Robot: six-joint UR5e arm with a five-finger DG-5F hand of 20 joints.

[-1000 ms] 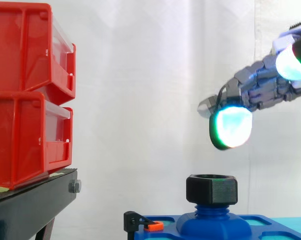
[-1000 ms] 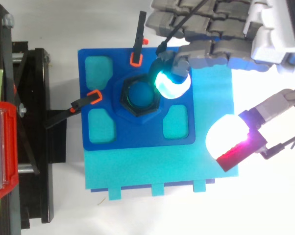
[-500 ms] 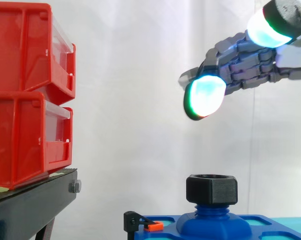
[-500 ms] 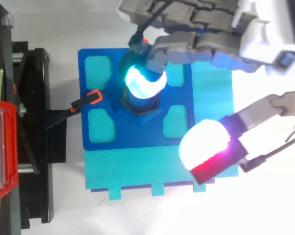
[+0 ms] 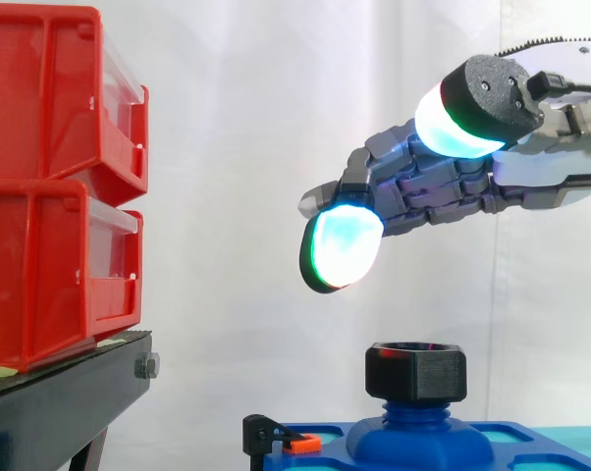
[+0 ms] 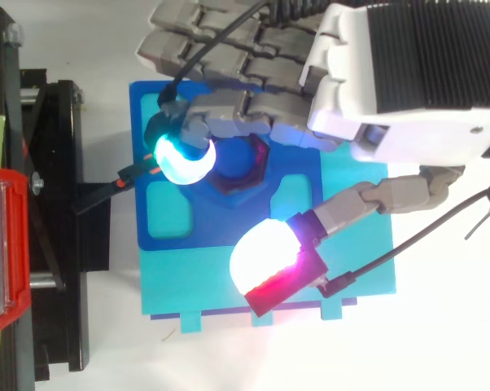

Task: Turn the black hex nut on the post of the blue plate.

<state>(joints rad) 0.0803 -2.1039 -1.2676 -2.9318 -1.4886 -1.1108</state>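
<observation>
At the far left the red bins [image 5: 50, 186] sit stacked on the black stand [image 5: 70, 397], well apart from the work and no hindrance to it. Just right of the stand, a black clamp [image 5: 272, 434] with an orange tip grips the left edge of the blue plate [image 6: 168, 232], likely so the plate cannot spin when the nut is twisted. The black hex nut [image 5: 416, 371] sits on the blue post [image 5: 411, 410] at the plate's middle, its flats bare all round. The hand [image 6: 383, 98] hovers above it holding nothing. Its fingers [image 5: 342, 247] stretch out leftward past the nut and the thumb is spread well apart from them, so the nut lies under the gap. I judge there is open room to descend; the clamp is the nearest thing a fingertip could foul.
</observation>
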